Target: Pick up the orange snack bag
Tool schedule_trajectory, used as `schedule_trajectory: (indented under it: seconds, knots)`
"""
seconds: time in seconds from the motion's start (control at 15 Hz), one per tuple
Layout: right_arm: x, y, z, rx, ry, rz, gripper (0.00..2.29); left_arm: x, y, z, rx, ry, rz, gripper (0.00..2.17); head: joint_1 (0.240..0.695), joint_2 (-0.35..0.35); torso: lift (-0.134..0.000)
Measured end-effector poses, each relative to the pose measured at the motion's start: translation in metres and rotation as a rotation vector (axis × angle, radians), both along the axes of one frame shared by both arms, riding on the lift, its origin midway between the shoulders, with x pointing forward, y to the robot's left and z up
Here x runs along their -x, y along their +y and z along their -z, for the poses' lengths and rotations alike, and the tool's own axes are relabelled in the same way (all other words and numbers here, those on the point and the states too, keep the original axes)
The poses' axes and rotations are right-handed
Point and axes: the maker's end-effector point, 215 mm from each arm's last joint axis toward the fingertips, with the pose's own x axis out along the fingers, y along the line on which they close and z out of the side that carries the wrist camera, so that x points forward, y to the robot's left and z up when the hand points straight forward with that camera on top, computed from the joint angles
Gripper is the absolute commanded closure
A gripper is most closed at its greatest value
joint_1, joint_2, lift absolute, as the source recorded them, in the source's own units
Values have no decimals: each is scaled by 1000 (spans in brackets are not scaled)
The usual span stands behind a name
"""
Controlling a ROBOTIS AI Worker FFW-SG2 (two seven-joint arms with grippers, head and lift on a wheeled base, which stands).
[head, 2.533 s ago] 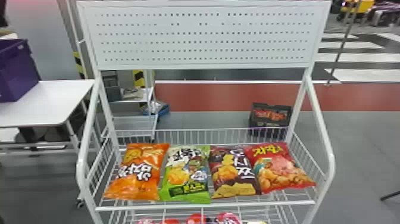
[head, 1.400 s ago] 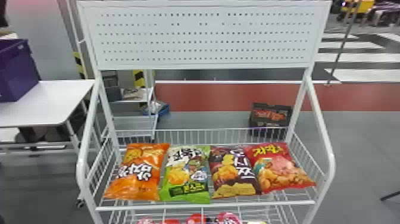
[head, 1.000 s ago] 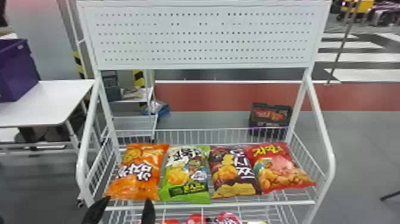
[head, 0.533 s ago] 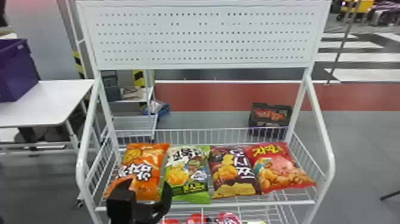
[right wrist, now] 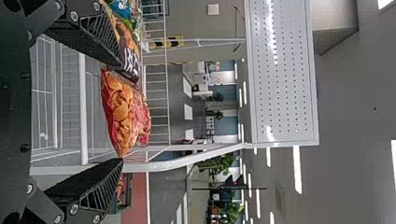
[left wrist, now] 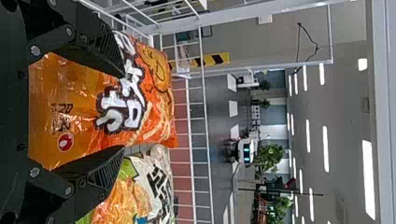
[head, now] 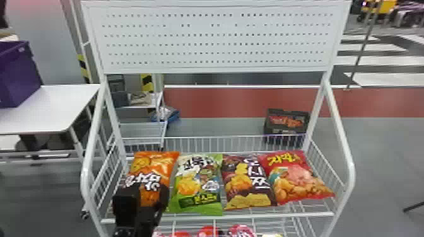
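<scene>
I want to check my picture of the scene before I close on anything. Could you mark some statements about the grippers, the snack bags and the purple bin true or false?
1. The left gripper is open, a finger on either side of the orange snack bag. True.
2. The right gripper is shut on the red bag. False: its fingers are apart, with nothing between them.
3. The green bag lies between the orange and brown bags. True.
4. The purple bin is on the floor. False: it stands on the white table.
</scene>
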Motion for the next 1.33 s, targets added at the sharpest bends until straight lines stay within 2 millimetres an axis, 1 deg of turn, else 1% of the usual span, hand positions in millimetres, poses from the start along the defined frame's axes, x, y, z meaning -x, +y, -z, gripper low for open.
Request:
schedule_trajectory:
  seconds: [0.07,0.13,0.2,0.33,0.47,0.53,0.6,0.67,0.8,1.0,1.2,1.33]
  knots:
    - [0,0,-1,0,-1,0,167,-1,4,3,-2,13,-7,1001,499,0,0]
    - [0,0,-2,-1,-2,0,167,-1,8,8,-6,29,-12,1136,499,0,0]
    - [1,0,-2,-1,-3,0,167,-2,10,11,-11,42,-18,1328,499,0,0]
    - [1,0,-3,-1,-4,0,167,-2,12,16,-14,62,-15,1531,499,0,0]
    - [1,0,-3,-2,-3,1,167,0,14,22,-20,88,-14,1534,499,0,0]
    - [1,0,-3,-2,-3,1,167,2,13,21,-20,88,-14,1534,499,0,0]
    - [1,0,-3,-3,-3,1,167,4,11,18,-17,81,-14,1534,499,0,0]
    - [0,-1,-3,-3,-3,1,167,6,7,10,-11,67,-13,1534,499,0,0]
    - [-1,-1,-2,-3,-4,2,167,11,0,-10,6,30,-4,1534,499,0,0]
    - [-2,-2,-1,-3,-4,2,167,24,-8,-42,36,-26,10,1534,499,0,0]
    - [-4,-2,-1,-4,-4,1,167,45,-9,-62,53,-56,21,1531,499,0,0]
    - [-4,-2,0,-4,-5,1,167,65,-6,-67,48,-59,36,1531,499,0,0]
